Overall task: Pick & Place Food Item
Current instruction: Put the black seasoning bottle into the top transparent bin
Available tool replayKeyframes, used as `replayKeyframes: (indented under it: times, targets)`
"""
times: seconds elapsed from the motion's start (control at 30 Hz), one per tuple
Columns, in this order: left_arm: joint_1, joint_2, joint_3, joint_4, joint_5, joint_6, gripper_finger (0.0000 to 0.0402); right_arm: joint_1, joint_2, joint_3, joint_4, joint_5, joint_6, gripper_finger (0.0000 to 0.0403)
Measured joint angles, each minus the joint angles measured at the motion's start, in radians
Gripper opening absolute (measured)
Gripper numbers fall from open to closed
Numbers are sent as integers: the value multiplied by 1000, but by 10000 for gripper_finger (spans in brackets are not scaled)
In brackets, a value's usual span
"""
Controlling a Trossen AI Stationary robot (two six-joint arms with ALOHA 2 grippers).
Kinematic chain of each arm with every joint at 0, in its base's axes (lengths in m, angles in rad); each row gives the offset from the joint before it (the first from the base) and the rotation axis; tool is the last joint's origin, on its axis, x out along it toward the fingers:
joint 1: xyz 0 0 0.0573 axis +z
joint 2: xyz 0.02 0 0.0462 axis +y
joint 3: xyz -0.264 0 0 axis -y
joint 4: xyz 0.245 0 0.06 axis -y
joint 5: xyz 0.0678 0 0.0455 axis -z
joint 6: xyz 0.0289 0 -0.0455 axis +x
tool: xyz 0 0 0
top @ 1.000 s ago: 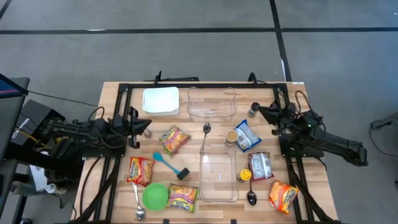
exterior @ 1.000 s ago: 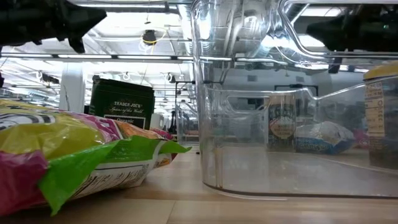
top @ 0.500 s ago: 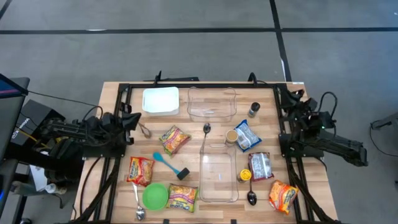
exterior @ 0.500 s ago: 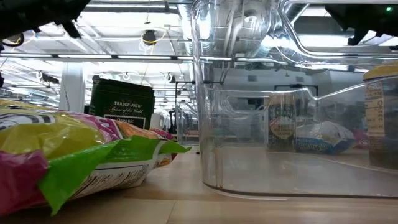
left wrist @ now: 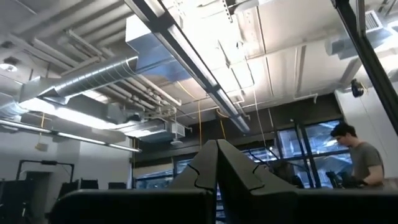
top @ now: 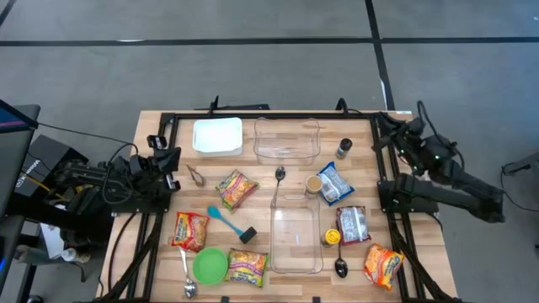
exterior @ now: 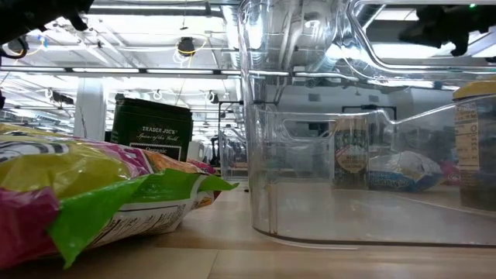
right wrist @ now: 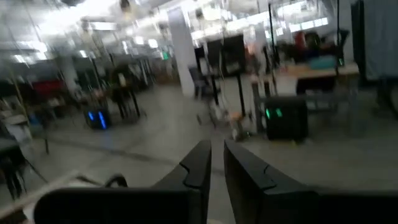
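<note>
The food packets lie loose on the table (top: 160,126): a noodle packet (top: 235,188) near its middle, a blue-and-white packet (top: 335,183) toward the right edge beside a clear container (top: 296,239), probably the drop spot. Nothing is held. The left gripper (top: 171,157), fingers pressed together, sits raised at the left edge; the right gripper (top: 389,135), fingers a sliver apart and empty, is near the far right corner, both well apart from the food.
</note>
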Motion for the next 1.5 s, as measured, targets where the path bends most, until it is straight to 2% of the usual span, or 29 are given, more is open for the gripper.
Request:
replayKeyframes:
  times: [0.23,0.4,0.53,0.67,0.8,0.93,1.13,1.27,1.5]
  targets:
    - [0,0,0,17,0,-8,0,0,181,143,-221,-3,146,40]
    - [0,1,0,-10,0,-83,0,0,349,295,-429,-31,205,40]
    - [0,3,0,-55,0,-108,0,0,475,415,-615,-104,260,40]
    - [0,24,0,-59,-2,-130,0,-3,581,501,-760,-219,290,40]
    - [0,53,0,-39,-30,-130,0,-62,669,559,-860,-343,291,40]
    - [0,90,0,3,-45,-130,0,-147,750,570,-888,-459,293,30]
    - [0,134,0,36,-44,-130,0,-277,875,569,-888,-522,250,3]
    - [0,153,0,45,-44,-130,0,-345,932,569,-888,-601,222,5]
    - [0,154,0,45,-44,-130,0,-404,1003,569,-896,-608,113,2]
